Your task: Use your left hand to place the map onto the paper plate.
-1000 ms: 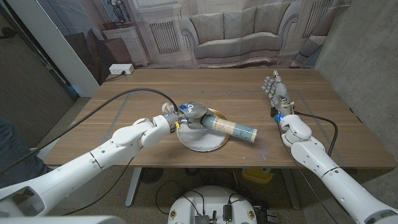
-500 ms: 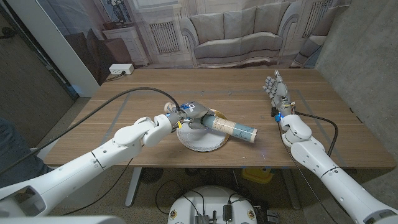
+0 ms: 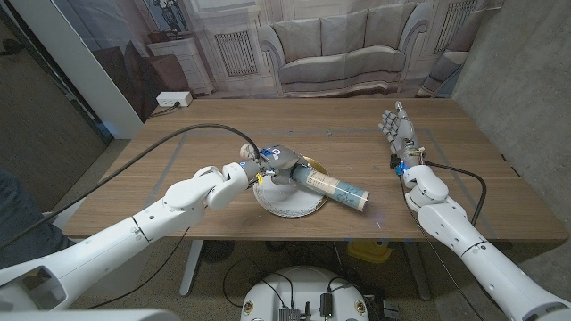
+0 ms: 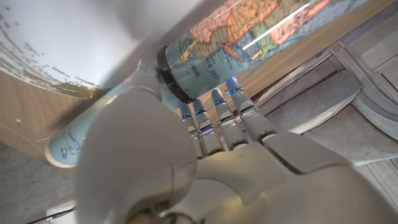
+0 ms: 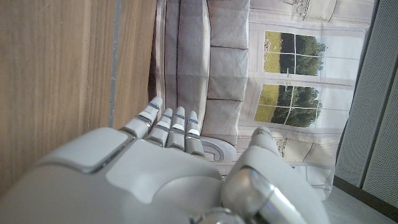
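Note:
The map is a rolled tube printed in pale blue with coloured patches and a black band. My left hand is open at its near end over the white paper plate. The tube slants down to the right, and its far end reaches past the plate's rim toward the table. The left wrist view shows my fingers opened out beside the map just above the plate. My right hand stands upright at the table's right side, fingers apart, holding nothing; it also appears in its own wrist view.
A black cable runs over the left half of the wooden table. Another cable loops beside my right forearm. A power strip lies on the table at its far left corner.
My left hand has tilted the map, so its free end has dropped lower and swung a little toward the table's front. The right hand has stayed put.

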`<state>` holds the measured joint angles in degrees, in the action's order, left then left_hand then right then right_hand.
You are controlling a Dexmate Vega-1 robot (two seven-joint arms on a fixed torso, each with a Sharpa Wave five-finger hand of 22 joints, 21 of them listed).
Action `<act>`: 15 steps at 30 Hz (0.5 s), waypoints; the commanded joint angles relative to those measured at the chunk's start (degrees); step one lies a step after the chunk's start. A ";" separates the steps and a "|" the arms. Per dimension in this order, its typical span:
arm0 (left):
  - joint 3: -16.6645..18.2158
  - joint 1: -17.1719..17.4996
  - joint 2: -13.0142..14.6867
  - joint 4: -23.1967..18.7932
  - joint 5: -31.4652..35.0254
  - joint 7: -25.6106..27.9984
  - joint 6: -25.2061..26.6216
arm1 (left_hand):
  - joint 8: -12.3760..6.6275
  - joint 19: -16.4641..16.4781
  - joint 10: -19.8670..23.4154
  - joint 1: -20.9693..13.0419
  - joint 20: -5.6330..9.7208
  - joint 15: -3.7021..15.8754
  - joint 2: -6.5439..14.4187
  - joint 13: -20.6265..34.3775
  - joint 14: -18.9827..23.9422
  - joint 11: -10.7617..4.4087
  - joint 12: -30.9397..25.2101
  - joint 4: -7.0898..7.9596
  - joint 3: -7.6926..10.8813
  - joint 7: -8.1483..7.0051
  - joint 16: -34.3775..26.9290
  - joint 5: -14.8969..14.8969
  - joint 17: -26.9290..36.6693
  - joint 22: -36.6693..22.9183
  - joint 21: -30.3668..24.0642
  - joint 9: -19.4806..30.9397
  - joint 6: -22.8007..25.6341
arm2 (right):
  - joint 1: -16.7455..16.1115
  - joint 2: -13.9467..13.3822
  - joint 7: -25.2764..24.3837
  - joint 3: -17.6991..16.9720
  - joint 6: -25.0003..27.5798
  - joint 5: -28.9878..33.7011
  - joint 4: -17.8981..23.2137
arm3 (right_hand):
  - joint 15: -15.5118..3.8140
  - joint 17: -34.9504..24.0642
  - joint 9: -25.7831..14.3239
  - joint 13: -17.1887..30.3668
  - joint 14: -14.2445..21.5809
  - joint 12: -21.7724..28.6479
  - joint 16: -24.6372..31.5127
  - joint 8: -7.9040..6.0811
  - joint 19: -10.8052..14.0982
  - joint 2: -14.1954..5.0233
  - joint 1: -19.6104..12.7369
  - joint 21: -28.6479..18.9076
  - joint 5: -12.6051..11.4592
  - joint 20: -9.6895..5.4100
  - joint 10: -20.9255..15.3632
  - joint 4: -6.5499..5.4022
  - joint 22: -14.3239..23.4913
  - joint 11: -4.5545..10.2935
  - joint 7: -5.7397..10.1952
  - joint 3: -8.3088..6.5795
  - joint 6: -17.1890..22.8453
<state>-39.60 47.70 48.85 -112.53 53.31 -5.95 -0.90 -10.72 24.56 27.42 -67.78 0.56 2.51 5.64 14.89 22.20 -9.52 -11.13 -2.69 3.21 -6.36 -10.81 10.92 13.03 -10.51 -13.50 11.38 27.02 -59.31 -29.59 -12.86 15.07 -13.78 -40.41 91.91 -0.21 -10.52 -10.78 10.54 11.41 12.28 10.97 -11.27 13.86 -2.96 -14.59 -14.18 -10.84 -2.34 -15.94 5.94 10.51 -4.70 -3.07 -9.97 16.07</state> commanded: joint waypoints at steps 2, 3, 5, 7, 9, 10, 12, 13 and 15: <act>-0.11 0.03 0.07 -0.69 0.72 -1.41 0.87 | 0.10 -0.84 -1.24 0.47 -0.32 4.54 -0.27 -0.06 -1.16 -0.11 0.39 0.06 -0.50 -0.01 0.18 0.16 -0.03 -0.12 0.45 0.13 -1.38 | -0.81 -0.02 -0.34 -0.21 -0.31 -0.06 0.50 | 0.22 -0.12 -0.23 0.24 0.36 0.07 -0.10 -0.22 0.36 -0.27 -0.24 0.09 0.21 -1.49 -0.60 0.17 0.33 -0.15 0.03 -0.06 0.71; -0.11 0.04 0.07 -0.70 0.73 -1.48 0.90 | 0.15 -0.98 -1.60 0.63 -0.36 4.53 -0.44 -0.11 -1.35 -0.11 0.43 0.08 -0.62 -0.11 0.18 0.19 -0.08 -0.12 0.53 0.13 -1.74 | -0.85 -0.02 -0.40 -0.21 -0.31 -0.02 0.56 | 0.21 -0.12 -0.23 0.24 0.38 0.07 -0.09 -0.21 0.35 -0.27 -0.24 0.10 0.21 -1.49 -0.61 0.17 0.33 -0.18 0.07 -0.06 0.68; -0.10 0.04 0.10 -0.74 0.71 -1.65 0.94 | 0.02 -1.19 -1.80 1.07 -0.23 4.63 -0.88 -0.18 -1.74 -0.43 0.36 0.19 -0.97 -0.43 0.20 0.24 -0.16 -0.11 0.65 0.11 -1.84 | -0.95 -0.01 -0.50 -0.22 -0.39 0.06 0.66 | 0.21 -0.11 -0.23 0.24 0.36 0.07 -0.10 -0.22 0.37 -0.28 -0.25 0.11 0.21 -1.50 -0.61 0.18 0.33 -0.18 0.08 -0.06 0.73; -0.08 0.07 0.11 -0.81 0.76 -1.78 1.07 | 0.07 -1.50 -2.04 1.86 -0.32 4.51 -1.35 -0.28 -2.18 -0.44 0.26 0.49 -1.46 -0.32 0.18 0.34 -0.25 -0.11 0.81 0.09 -2.49 | -1.03 0.00 -0.57 -0.24 -0.45 0.10 0.77 | 0.20 -0.11 -0.23 0.24 0.39 0.07 -0.09 -0.23 0.40 -0.28 -0.25 0.13 0.21 -1.50 -0.62 0.18 0.33 -0.12 0.06 -0.06 0.76; -0.04 0.06 0.13 -0.92 0.77 -1.97 1.18 | 0.02 -1.80 -2.75 2.50 -0.42 4.56 -1.70 -0.37 -2.64 -0.31 0.34 0.74 -1.84 -0.31 0.19 0.46 -0.32 -0.11 0.96 0.08 -2.86 | -1.11 0.03 -0.65 -0.25 -0.55 0.18 0.85 | 0.19 -0.11 -0.23 0.24 0.41 0.07 -0.09 -0.22 0.42 -0.29 -0.26 0.13 0.21 -1.51 -0.62 0.19 0.33 -0.11 0.08 -0.06 0.76; -0.02 0.05 0.13 -0.99 0.78 -2.12 1.25 | 0.05 -1.86 -2.78 2.77 -0.40 4.56 -1.90 -0.40 -2.89 -0.30 0.28 0.83 -2.02 -0.33 0.22 0.52 -0.35 -0.11 1.00 0.07 -3.11 | -1.15 0.04 -0.68 -0.26 -0.59 0.20 0.89 | 0.17 -0.11 -0.23 0.24 0.42 0.07 -0.09 -0.23 0.44 -0.29 -0.27 0.14 0.22 -1.49 -0.62 0.19 0.33 -0.13 0.08 -0.06 0.77; 0.01 -0.01 0.14 -1.09 0.74 -2.51 1.38 | -0.01 -1.98 -3.19 3.40 -0.49 4.48 -2.17 -0.48 -3.16 0.02 0.28 1.09 -2.38 -0.33 0.16 0.66 -0.40 -0.11 1.07 0.06 -3.40 | -1.23 0.05 -0.78 -0.28 -0.61 0.24 0.98 | 0.17 -0.11 -0.23 0.24 0.44 0.08 -0.08 -0.22 0.44 -0.30 -0.28 0.16 0.22 -1.51 -0.66 0.20 0.33 -0.11 0.08 -0.06 0.78; 0.05 -0.05 0.13 -1.12 0.54 -2.76 1.39 | 0.07 -2.10 -3.41 3.72 -0.56 4.46 -2.27 -0.51 -3.32 0.07 0.29 1.23 -2.54 -0.29 0.14 0.73 -0.42 -0.12 1.12 0.05 -3.77 | -1.26 0.07 -0.79 -0.29 -0.65 0.25 1.00 | 0.16 -0.11 -0.23 0.24 0.44 0.07 -0.08 -0.23 0.44 -0.30 -0.28 0.17 0.22 -1.50 -0.64 0.20 0.34 -0.06 0.10 -0.06 0.80; 0.08 -0.18 0.14 -1.52 0.35 -4.22 1.93 | 0.04 -2.23 -4.07 4.90 -0.61 4.33 -2.60 -0.63 -3.95 0.36 0.28 1.77 -3.12 -0.31 0.12 0.97 -0.48 -0.13 1.18 0.03 -4.37 | -1.34 0.08 -0.88 -0.31 -0.73 0.32 1.07 | 0.17 -0.11 -0.23 0.24 0.43 0.08 -0.09 -0.22 0.45 -0.30 -0.28 0.18 0.22 -1.50 -0.66 0.20 0.34 -0.14 0.14 -0.06 0.78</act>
<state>-39.65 47.68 48.89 -113.14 53.95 -7.59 0.05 -10.73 22.54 24.15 -64.12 0.10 2.39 3.21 14.35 18.77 -9.27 -10.80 -1.11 0.87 -6.61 -10.83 11.30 12.50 -10.52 -12.46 11.38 23.27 -60.18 -29.60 -13.29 14.88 -14.12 -40.45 92.55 -0.21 -10.52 -10.78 10.53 11.41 12.28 10.97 -11.27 13.86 -2.97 -14.60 -14.18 -10.84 -2.34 -16.06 5.94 10.51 -4.82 -2.84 -9.97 16.30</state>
